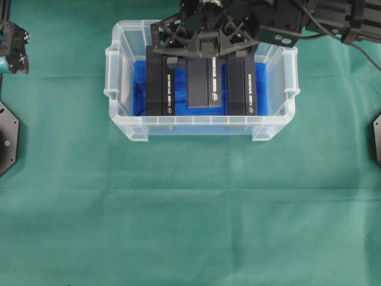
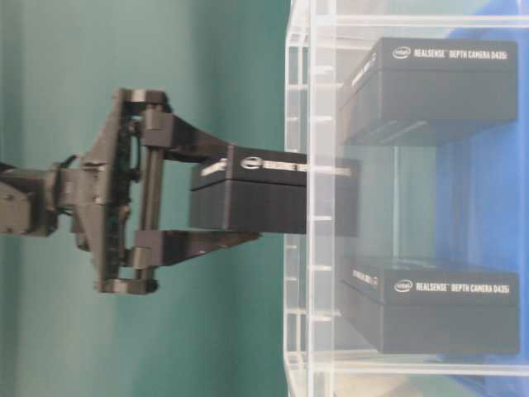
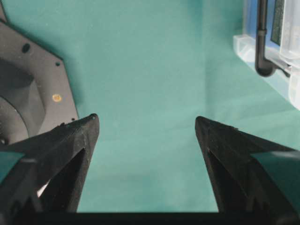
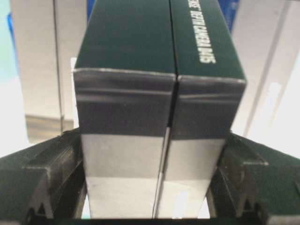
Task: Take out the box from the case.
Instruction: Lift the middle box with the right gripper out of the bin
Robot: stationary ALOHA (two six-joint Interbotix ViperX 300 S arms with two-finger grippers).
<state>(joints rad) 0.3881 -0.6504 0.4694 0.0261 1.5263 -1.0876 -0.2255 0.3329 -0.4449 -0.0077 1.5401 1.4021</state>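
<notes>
Overhead exterior view: the case (image 1: 122, 107) is seen sitting near the far edge of the green tablecloth (image 1: 190, 208), with its blue lining (image 1: 138, 83) showing between three black boxes. The middle box (image 1: 199, 83) is being grasped by the right gripper (image 1: 205, 55), which is reaching in from the far right corner of the table; one jaw is pressed against each long side of the box, as is shown in the right wrist view, where the carton is filling the gap between the two fingers (image 4: 51, 178). From table level, that box (image 2: 248, 198) is being held partly past the clear wall of the case (image 2: 299, 165), while the two neighbouring boxes (image 2: 438, 87) are lying well inside against the floor, one on each side and apart from it. The grasp is therefore judged to be made and the lowering to be under way, but the box is not yet fully below the rim, so the rest of the lowering and the setting down in the case are being left to do. The left gripper (image 1: 13, 50) is being kept near the far left corner of the table, well apart from the case, with its fingers (image 3: 70, 145) spread and nothing between them.
</notes>
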